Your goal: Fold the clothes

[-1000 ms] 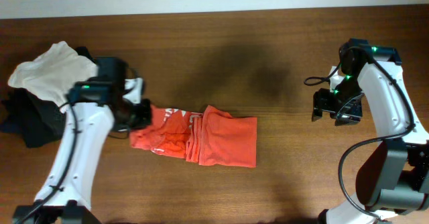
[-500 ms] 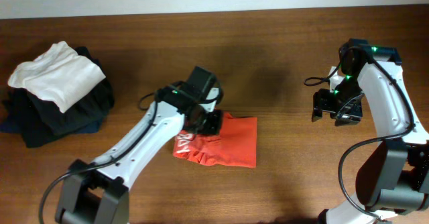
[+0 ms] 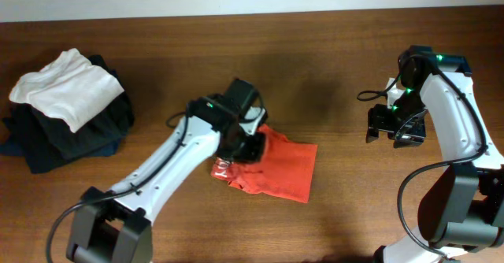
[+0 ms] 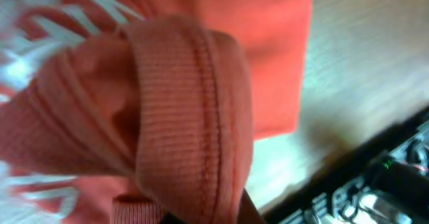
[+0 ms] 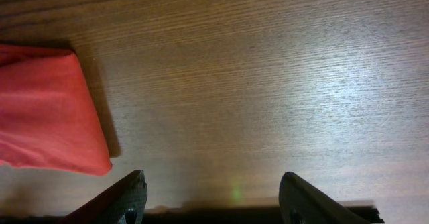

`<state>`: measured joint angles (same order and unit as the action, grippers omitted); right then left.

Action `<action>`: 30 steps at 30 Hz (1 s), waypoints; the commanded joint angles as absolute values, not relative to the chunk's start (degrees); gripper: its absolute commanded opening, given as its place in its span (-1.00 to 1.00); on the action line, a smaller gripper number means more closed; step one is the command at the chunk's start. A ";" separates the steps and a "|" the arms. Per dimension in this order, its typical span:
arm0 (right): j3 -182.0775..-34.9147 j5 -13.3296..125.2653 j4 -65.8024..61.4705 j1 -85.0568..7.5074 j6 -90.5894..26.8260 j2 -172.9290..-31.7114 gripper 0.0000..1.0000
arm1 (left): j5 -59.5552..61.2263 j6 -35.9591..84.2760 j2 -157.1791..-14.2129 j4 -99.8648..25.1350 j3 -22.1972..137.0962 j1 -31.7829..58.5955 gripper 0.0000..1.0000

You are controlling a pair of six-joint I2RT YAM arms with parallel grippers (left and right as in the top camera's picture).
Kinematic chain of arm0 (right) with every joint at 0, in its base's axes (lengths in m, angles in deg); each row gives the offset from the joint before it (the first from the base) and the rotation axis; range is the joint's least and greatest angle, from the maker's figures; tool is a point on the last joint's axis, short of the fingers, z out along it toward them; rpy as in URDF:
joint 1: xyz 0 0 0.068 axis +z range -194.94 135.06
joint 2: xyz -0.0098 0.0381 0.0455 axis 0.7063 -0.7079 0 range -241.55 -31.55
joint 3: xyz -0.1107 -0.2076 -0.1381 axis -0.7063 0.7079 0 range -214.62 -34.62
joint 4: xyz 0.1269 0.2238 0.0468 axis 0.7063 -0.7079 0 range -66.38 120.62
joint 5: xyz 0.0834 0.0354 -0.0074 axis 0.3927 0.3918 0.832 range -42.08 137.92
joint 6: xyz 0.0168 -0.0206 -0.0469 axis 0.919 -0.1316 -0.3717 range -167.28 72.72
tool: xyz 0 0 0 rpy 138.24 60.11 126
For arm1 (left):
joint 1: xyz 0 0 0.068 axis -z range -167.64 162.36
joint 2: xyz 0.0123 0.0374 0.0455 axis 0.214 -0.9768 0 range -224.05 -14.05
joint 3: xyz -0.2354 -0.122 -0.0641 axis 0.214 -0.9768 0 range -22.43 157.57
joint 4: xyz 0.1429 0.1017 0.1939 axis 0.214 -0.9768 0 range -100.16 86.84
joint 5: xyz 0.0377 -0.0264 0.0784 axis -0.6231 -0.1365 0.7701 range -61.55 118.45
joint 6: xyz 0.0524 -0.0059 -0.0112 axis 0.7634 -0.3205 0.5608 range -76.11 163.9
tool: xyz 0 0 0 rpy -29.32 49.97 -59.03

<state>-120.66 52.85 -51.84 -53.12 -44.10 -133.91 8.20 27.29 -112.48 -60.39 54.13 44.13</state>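
Observation:
The clothes [image 3: 282, 174], a red-orange T-shirt, lie bunched into a small folded bundle at the table's middle. My left gripper [image 3: 247, 146] is held above the bundle's upper left part, shut on a fold of it. In the left wrist view the ribbed hem of the clothes [image 4: 181, 103] fills the frame, with white lettering at the left, and the left gripper [image 4: 201, 218] is almost hidden under cloth. My right gripper [image 3: 395, 135] hovers open at the far right, away from the shirt. The right wrist view shows the right gripper [image 5: 213, 198] with nothing in it and the clothes [image 5: 40, 110] at its left.
A white folded garment [image 3: 67, 88] lies on top of a pile of black garments [image 3: 59, 143] at the far left. Bare brown wood [image 3: 354, 208] lies between the shirt and the right arm.
My left gripper swept from beside the pile to the table's middle, carrying the shirt's left part over its right part. The bundle then shifted slightly right and turned. The right arm stayed still.

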 commanded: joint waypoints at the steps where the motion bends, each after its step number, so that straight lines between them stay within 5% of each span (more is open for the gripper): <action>1: -121.32 52.20 -51.84 -53.25 -44.08 -133.15 0.34 | 13.51 33.26 -112.50 -64.94 62.94 41.15 -0.98; 20: -121.32 52.22 -51.84 -53.25 -44.08 -133.15 0.34 | 12.66 33.50 -124.09 -67.69 66.06 56.52 -0.96; 26: -121.32 52.39 -51.75 -53.25 -44.08 -133.15 0.36 | 8.05 33.52 -127.08 -60.52 66.08 59.99 -0.05; 30: -121.32 52.39 -51.64 -53.25 -44.08 -133.15 0.41 | 5.32 36.43 -126.82 -60.22 70.30 58.22 0.01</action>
<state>-120.66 52.88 -51.66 -53.12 -44.32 -133.91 9.10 33.17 -126.95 -59.71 65.76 60.08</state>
